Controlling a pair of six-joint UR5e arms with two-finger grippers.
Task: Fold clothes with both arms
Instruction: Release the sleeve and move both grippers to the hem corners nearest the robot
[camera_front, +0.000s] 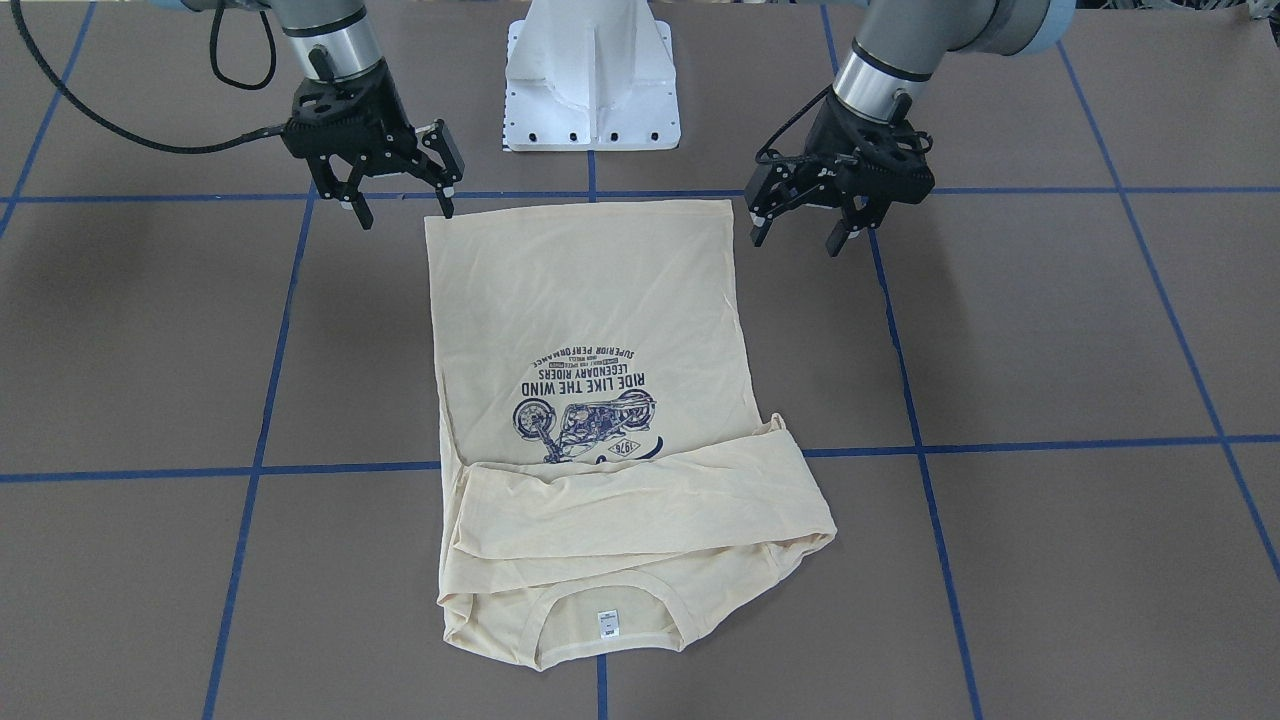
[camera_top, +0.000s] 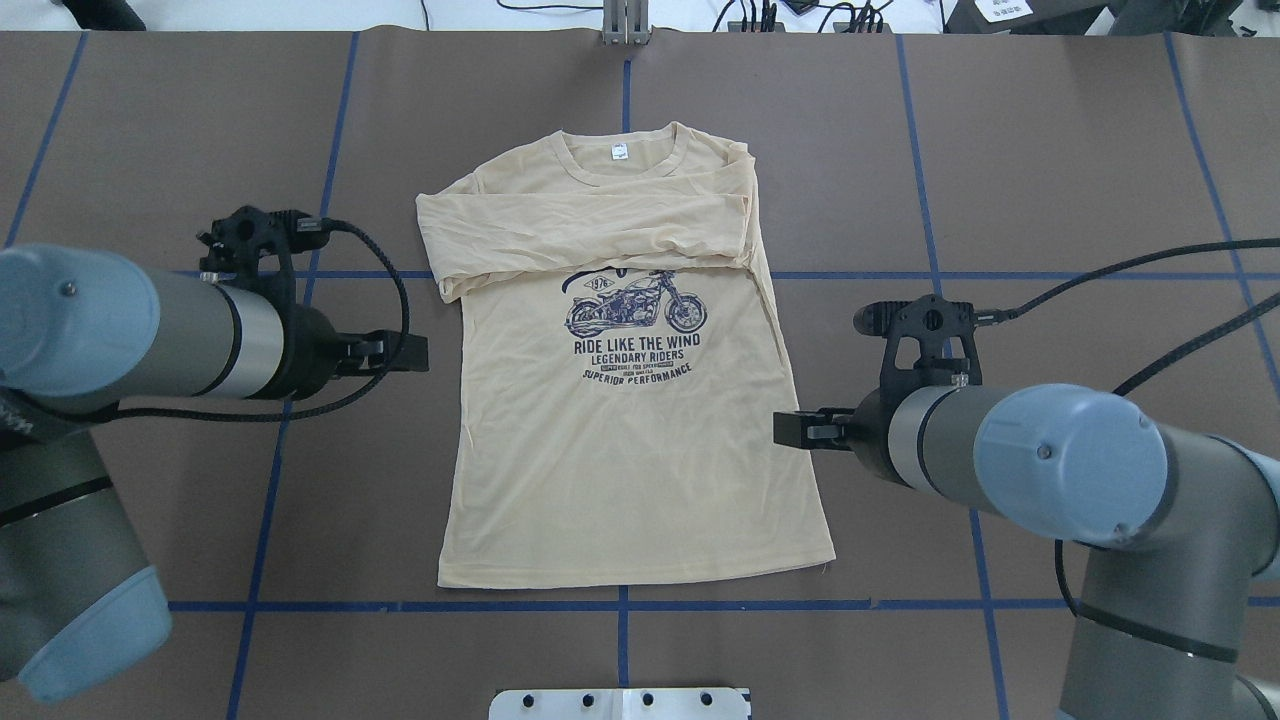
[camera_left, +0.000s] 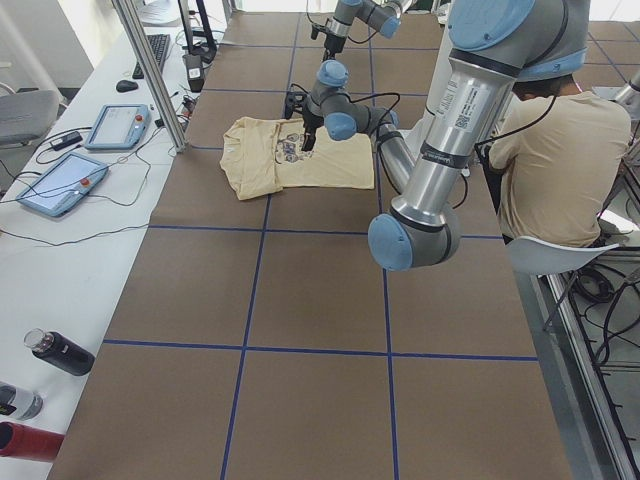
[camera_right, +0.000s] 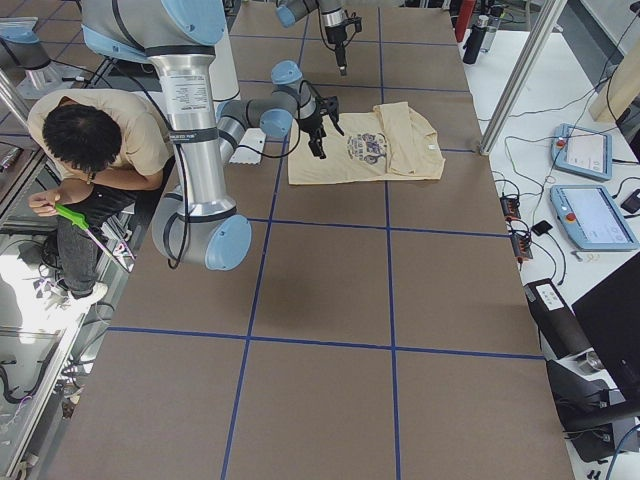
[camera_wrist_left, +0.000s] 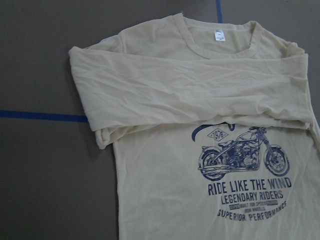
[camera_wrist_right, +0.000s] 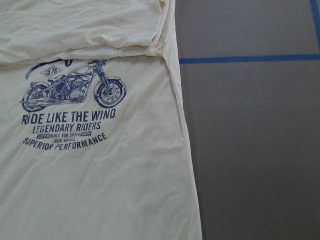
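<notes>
Two hazards, chiefly, both at the pinch. Between the left claw (camera_front: 797, 240) and the right claw (camera_front: 405, 215), flat and print-up on the surface (camera_front: 1050, 330): the shirt (camera_front: 590, 290), hem (camera_front: 580, 208) nearest them, sleeves (camera_front: 640, 500) laid across the chest at the far end, neck label (camera_front: 606, 621) beyond that. Both claws spread wide, gripping nothing, hanging off the hem corners, one each side, touching neither shirt nor surface.

Seems to call next for a hem-to-collar fold, with the sleeves judged done. First hazard: thin cloth lying dead flat, so easy to nip the top layer alone and leave the back layer on the surface, or to skate over it and close on air. Worse for the left claw, standing slightly outboard of its corner; right claw's inner finger almost over its own.

Second: uneven carrying. With one corner lifted higher or sooner, likely to skew the fold and drag the body sideways. Could also brush the sleeves on the way over and spill them, especially on the left claw's side, where bulging past the body's edge.

Best to descend straight, pinch both layers, lift together.
</notes>
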